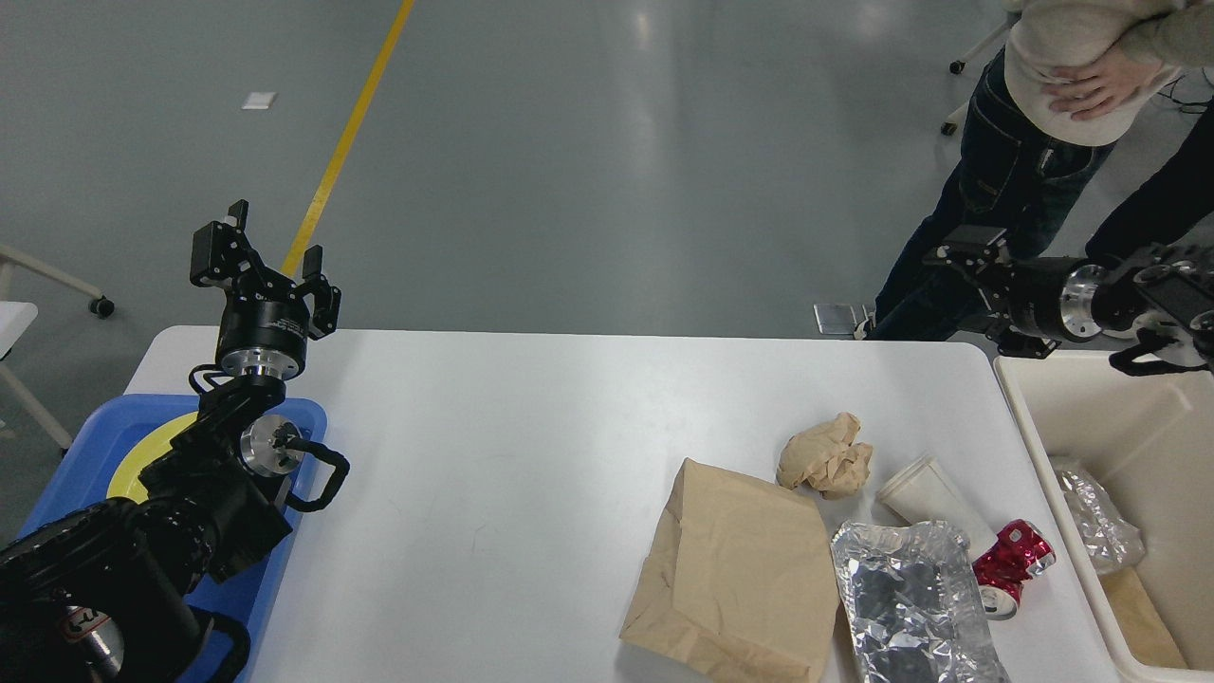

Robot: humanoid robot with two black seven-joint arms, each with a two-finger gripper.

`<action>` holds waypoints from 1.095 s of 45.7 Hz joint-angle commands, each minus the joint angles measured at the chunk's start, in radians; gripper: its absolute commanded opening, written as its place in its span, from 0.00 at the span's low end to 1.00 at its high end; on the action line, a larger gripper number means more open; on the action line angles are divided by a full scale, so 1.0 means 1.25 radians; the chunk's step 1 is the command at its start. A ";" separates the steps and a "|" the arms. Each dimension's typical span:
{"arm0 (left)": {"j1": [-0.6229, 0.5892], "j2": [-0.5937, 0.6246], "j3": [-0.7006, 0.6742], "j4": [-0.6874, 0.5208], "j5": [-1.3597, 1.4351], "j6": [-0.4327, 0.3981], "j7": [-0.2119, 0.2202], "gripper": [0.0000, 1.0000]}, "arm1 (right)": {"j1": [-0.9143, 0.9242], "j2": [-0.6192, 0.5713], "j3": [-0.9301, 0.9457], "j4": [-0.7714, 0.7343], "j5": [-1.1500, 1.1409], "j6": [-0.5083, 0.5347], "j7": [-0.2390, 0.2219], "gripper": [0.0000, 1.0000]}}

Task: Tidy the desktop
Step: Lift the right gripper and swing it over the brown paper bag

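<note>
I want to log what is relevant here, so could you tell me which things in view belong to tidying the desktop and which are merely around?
Part of the job:
desktop
brown paper bag
crumpled paper ball
white paper cup
foil sheet
crushed red can
cream bin

Just around:
blue tray
yellow plate
bystander

The desktop [493, 455] is a large white rectangular surface with rounded corners, smooth and plain, lying flat. It spreads below and between both pincers: the left pincer [270, 249] stands raised over its far left corner, and the right pincer [963, 270] hangs just beyond its far right corner.
</note>
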 commanded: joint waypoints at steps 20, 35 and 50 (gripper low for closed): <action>-0.001 0.000 0.000 0.000 0.000 0.000 0.000 0.96 | 0.248 0.081 -0.402 0.189 0.002 0.227 -0.006 1.00; -0.001 0.000 0.000 0.000 0.000 0.000 0.000 0.96 | 0.417 0.124 -0.511 0.336 0.007 0.279 -0.007 1.00; -0.001 0.000 0.000 0.000 0.000 0.000 0.000 0.96 | 0.520 0.264 -0.518 0.392 0.002 0.279 -0.008 1.00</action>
